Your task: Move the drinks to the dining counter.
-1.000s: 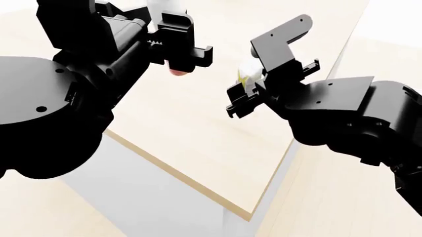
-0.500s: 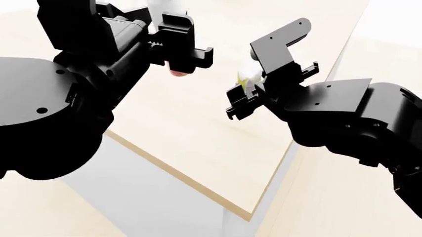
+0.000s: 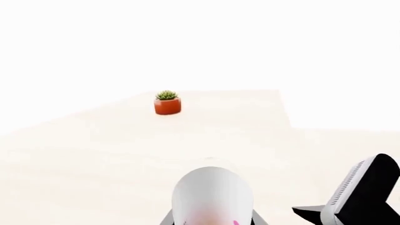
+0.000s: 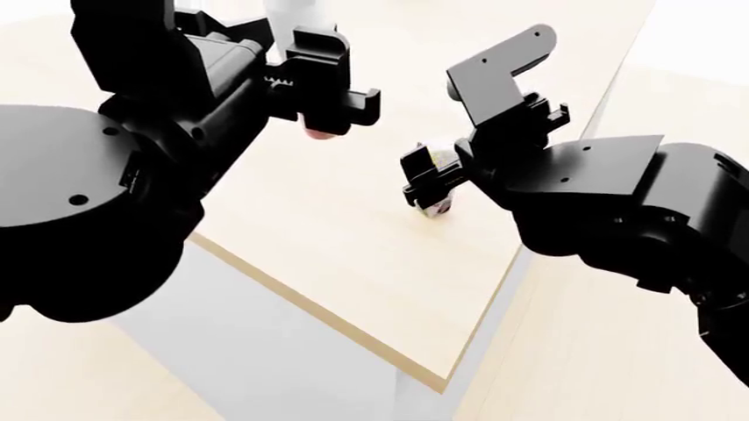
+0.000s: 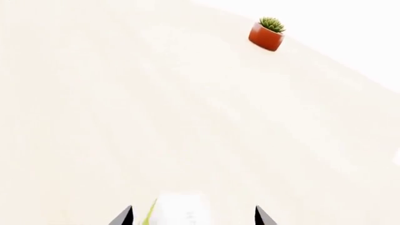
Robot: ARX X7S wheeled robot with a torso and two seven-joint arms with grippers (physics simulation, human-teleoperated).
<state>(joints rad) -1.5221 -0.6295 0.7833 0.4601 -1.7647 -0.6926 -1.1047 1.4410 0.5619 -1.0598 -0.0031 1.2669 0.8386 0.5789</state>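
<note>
The slim white bottle with a pink label [image 4: 311, 124] hangs above the dining counter [image 4: 351, 254], with my left gripper [image 4: 318, 103] shut on it. In the left wrist view the bottle [image 3: 212, 194] fills the space between the jaws of the left gripper [image 3: 212, 222]. The white and yellow-green carton [image 4: 440, 207] stands on the counter under my right gripper [image 4: 468, 153]. In the right wrist view the carton [image 5: 181, 208] sits between the fingertips [image 5: 125, 216] of the open right gripper [image 5: 192, 217], with gaps on both sides.
A small green plant in an orange pot [image 3: 167, 103] stands far back on the counter, also in the right wrist view as the pot [image 5: 267, 35]. The counter's sharp corner [image 4: 443, 383] points toward me, with white sides and pale floor below.
My right gripper has opened, and the carton it held has dropped lower, onto the counter. The left gripper with the bottle has barely moved.
</note>
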